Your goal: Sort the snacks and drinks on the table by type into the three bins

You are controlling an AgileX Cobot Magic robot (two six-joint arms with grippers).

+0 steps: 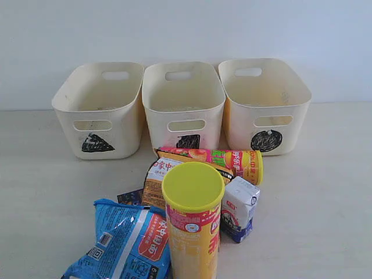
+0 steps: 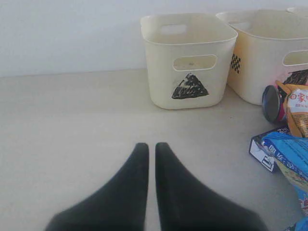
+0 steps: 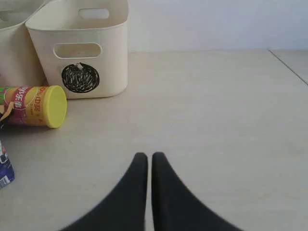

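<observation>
Closest up front in the exterior view: blue bag point(image 1: 125, 241), slumped flat on the table point(image 1: 325, 203) at the lower left. Just beside it on the right, yellow-red tube point(image 1: 193, 232) standing upright, long axis straight up and down, yellow lid on top.

Right behind that, pink tube point(image 1: 209, 158) tipped onto its side, long axis running left-right across the table, yellow lid end pointing right, shiny base end pointing left. Orange bag point(image 1: 156, 183) tucked against its front left, partly hidden by the upright tube. White carton point(image 1: 239, 206) upright on its blue base, just beside the upright tube on the right, under the pink tube's lid end. Dark carton point(image 1: 131, 196) barely peeking out between the 2 bags, so no call on how it's lying.

Further back, 3 bins in a row near the wall: triangle bin point(image 1: 119, 119) left, square bin point(image 1: 157, 119) middle, circle bin point(image 1: 241, 125) right.

Left gripper point(image 2: 151, 147) over bare table, well apart from the pile, fingers closed to a thin sliver, gripping nothing. Right gripper point(image 3: 149, 156) same deal, closed and empty, off to the right of the pile.
</observation>
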